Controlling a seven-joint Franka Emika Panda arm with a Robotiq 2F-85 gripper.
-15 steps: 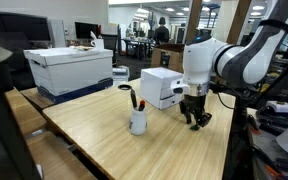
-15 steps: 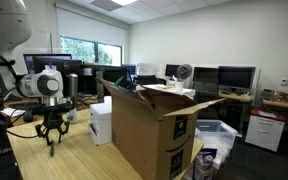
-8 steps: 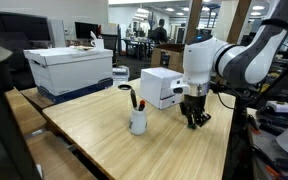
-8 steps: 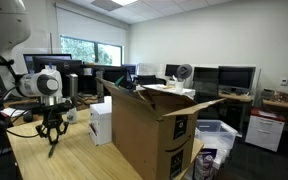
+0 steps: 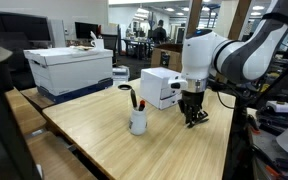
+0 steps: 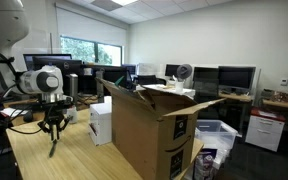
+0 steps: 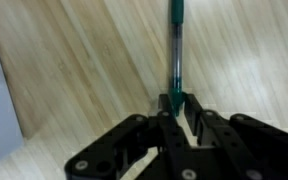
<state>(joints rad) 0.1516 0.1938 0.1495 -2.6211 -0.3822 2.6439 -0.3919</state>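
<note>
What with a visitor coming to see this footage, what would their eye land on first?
The white arm's gripper draws the eye first, low over the wooden table and shut on a green pen that points down at the wood. Close by on the table stands a white cup with pens in it. In an exterior view, a big open cardboard box fills the foreground.

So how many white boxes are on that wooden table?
2: a big lidded box at the far end, a smaller box beside the gripper. More may be hidden.
</note>
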